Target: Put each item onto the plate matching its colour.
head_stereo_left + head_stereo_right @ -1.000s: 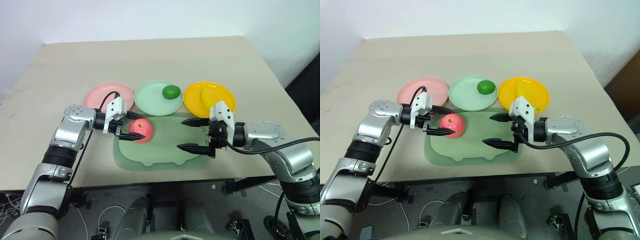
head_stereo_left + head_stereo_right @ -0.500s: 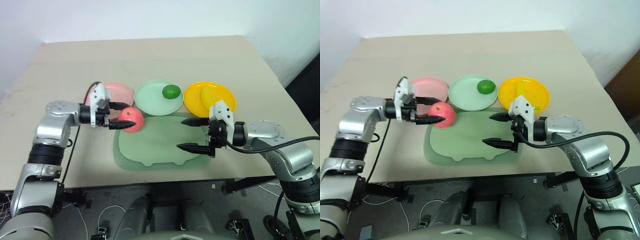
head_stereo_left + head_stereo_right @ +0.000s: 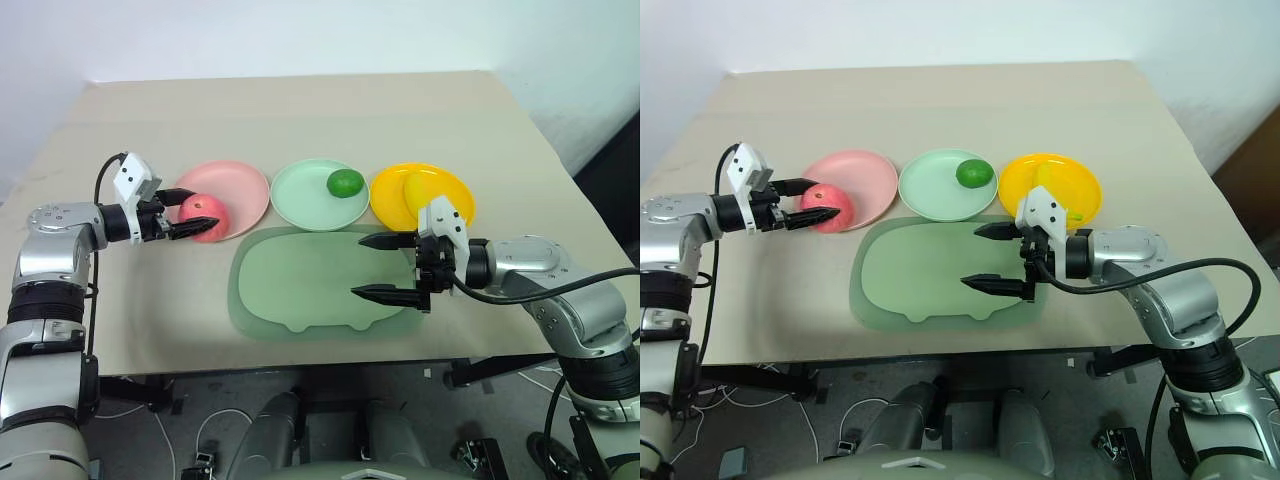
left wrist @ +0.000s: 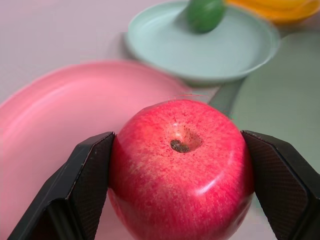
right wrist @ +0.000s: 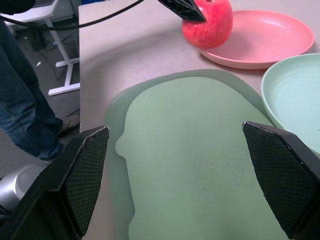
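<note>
Left gripper [image 3: 181, 213] clamps the red apple [image 3: 204, 217] over the pink plate's [image 3: 245, 187] near-left rim. Risk: released this close to the edge, the apple rolls off onto the table. Right gripper [image 3: 388, 267] hangs wide open and empty over the green mat [image 3: 300, 285] in front of the yellow plate.

Beige table [image 3: 300, 110] against white wall [image 3: 250, 35]

Three plates sit in a row on the table [image 3: 300, 110]: left plate [image 3: 240, 190], middle plate [image 3: 310, 200], right plate [image 3: 445, 190]. Apple [image 3: 203, 217] over left plate's near-left edge, oval fruit [image 3: 345, 183] on middle, banana [image 3: 413, 192] on right. Mat [image 3: 300, 290] lies just in front.
</note>
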Motion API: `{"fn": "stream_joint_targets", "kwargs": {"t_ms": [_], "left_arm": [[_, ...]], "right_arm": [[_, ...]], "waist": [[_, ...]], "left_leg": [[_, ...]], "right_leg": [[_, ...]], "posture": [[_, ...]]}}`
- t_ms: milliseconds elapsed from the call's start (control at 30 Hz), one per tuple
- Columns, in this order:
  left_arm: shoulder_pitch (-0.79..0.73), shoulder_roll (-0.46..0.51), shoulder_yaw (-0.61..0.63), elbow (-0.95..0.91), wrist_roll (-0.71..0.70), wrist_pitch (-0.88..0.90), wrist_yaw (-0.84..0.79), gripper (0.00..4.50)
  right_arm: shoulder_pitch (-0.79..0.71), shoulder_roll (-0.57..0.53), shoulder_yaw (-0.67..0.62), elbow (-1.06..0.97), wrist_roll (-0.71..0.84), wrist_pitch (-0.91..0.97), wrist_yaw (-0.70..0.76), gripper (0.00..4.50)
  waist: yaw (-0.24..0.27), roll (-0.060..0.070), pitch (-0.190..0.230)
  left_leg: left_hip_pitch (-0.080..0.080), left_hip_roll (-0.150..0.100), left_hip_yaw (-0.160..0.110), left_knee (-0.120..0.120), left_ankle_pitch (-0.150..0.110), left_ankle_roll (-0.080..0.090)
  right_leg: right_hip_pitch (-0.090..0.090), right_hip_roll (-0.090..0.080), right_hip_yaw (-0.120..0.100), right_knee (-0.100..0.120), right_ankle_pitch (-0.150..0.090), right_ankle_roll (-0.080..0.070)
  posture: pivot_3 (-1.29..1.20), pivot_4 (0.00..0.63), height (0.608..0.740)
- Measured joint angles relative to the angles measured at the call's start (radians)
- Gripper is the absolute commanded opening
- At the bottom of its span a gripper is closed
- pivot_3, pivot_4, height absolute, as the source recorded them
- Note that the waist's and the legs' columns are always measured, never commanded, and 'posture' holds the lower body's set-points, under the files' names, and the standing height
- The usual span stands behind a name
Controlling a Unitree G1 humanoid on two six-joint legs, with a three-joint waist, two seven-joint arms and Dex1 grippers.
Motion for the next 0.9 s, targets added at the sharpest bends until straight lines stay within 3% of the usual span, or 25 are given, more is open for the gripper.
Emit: {"fn": "stream_joint_targets", "kwargs": {"t_ms": [467, 533, 900], "left_arm": [[-0.075, -0.07, 0.009, 0.22, 0.077, -0.181, 0.184, 3.74], [-0.091, -0.07, 0.009, 0.243, 0.086, -0.189, 0.19, 4.47], [-0.124, -0.07, 0.031, 0.199, 0.054, -0.186, 0.126, 4.49]], "right_arm": [[-0.003, 0.006, 0.0, 0.0, 0.001, 0.002, -0.001, 4.5], [-0.003, 0.01, 0.0, 0.0, 0.001, 0.002, -0.001, 4.5], [-0.002, 0.015, 0.0, -0.001, 0.001, 0.002, -0.001, 4.5]], "waist": [[-0.004, -0.001, 0.0], [-0.004, -0.001, 0.0], [-0.005, -0.001, 0.001]], "left_leg": [[-0.002, 0.0, 0.0, 0.002, 0.0, 0.0], [-0.002, 0.0, 0.0, 0.002, 0.0, 0.0], [-0.003, 0.0, 0.0, 0.002, 0.0, 0.0]], "right_leg": [[-0.001, 0.001, 0.0, 0.002, 0.001, 0.002], [-0.001, 0.001, 0.0, 0.002, 0.001, 0.002], [0.001, 0.001, 0.0, 0.002, 0.002, 0.002]], "posture": [[0.0, 0.15, 0.737], [0.0, 0.15, 0.737], [0.0, 0.15, 0.737]]}}
